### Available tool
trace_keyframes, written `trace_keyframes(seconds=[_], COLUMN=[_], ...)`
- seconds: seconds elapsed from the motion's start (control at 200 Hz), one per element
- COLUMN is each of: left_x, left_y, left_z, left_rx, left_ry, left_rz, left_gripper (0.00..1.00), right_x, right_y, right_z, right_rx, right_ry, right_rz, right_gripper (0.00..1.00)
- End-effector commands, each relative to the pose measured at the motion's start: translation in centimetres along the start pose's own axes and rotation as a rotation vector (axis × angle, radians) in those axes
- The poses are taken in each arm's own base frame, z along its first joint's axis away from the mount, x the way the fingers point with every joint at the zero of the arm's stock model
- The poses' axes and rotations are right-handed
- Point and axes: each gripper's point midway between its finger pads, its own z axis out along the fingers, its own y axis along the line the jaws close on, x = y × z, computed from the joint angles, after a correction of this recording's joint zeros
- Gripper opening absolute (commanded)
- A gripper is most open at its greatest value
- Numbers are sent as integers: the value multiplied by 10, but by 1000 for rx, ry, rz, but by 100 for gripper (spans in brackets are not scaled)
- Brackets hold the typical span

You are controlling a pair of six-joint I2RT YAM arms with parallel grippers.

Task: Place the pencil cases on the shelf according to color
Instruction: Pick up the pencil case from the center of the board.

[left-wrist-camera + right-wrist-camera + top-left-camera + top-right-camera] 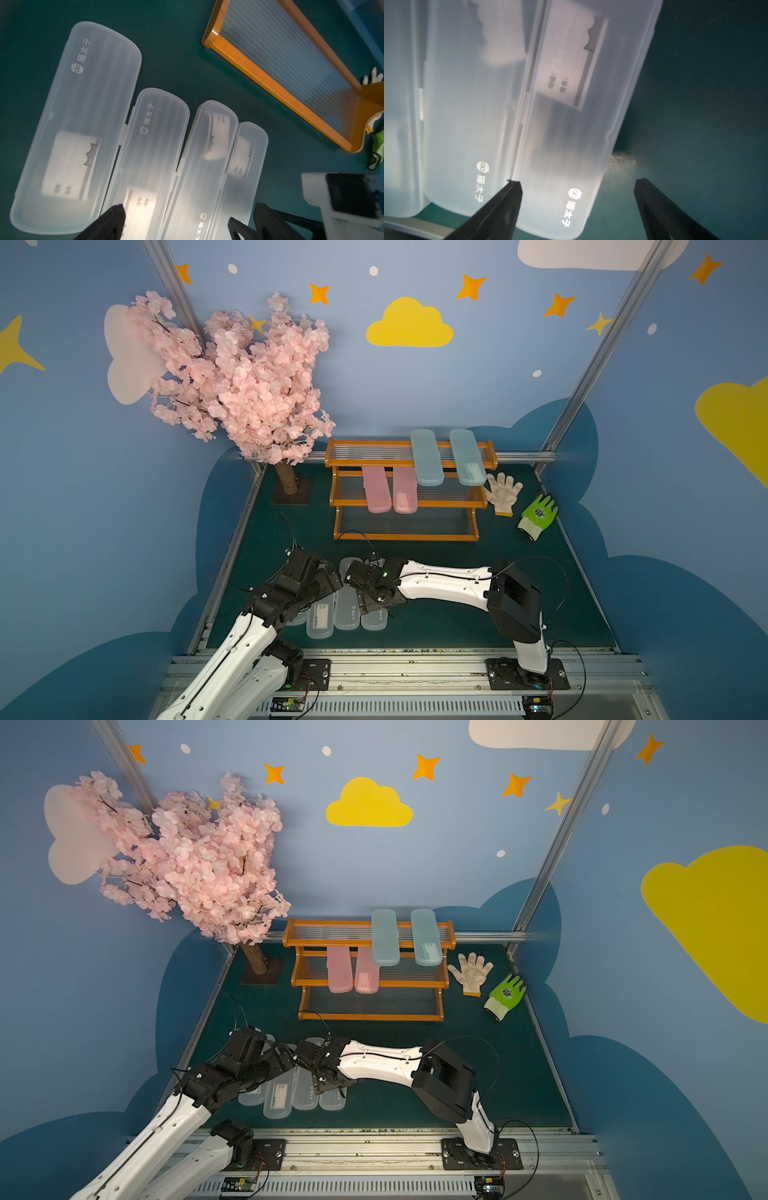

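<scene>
- Closest to the lens in the right wrist view is the right gripper (577, 181). Its black fingers (500, 207) are spread wide and hold nothing.
- One fingertip sits at the seam between two clear cases (467, 124). Its partner hangs over the bare green mat (695, 104), just beside the outer case (571, 124) and not touching it.
- That outer case lies flat between the jaws. Its long axis runs up the frame, away from the gripper, so the jaws cross its narrow width near the logo end.
- Over the same row hangs the left gripper (182, 212), also wide open and empty. In its wrist view the four clear cases lie side by side, touching or nearly so, slanting toward the upper right.
- In both top views the row sits in the lower middle of the frame, with long axes pointing up the frame toward the shelf (405, 537). The arms cover the far ends of the cases, so how low the fingers reach is hard to tell.
- On the shelf, two blue cases (427, 458) lie across the top tier and two pink cases (376, 489) across the middle one. The lowest tier (405, 522) holds none.
- The right arm looks nearer to the case at the right end of the row. The likely next move is to close across its width, lift it, and carry it up the frame to the lowest tier.
- The finger at the seam may nudge the neighbouring case.
- A white glove (503, 493) and a green glove (538, 514) lie right of the shelf, well apart from the row.
</scene>
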Motion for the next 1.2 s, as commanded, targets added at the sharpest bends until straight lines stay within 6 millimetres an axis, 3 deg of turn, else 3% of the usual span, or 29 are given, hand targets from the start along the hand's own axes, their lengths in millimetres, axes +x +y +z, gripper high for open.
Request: trace_keyframes(seconds=[0.0,0.22,0.401,0.616,0.901,0.981,1.192], left_x=[1,6,11,13,9,8,1], left_y=[8,3,-2,-7,-5,-4,-2], left_z=[1,5,8,9,9,9,6], left_rx=[-34,-11,5,46,26,20,22], left_ry=[-5,26,58,56,42,37,-11], left_rz=[-4,-5,2,-21,5,11,37], left_gripper=[100,100,100,100,100,100,100], right_x=[-2,7,20,33,48,52,59], right_y=[11,4,-34,-81,-110,-113,-91], right_z=[6,26,34,12,-17,-21,-14], right_rx=[-20,11,16,-15,3,6,-24], right_ry=[12,57,86,16,-8,-4,12], right_rz=[-3,2,68,93,-24,-63,-130], right_gripper=[91,91,87,86,98,99,99])
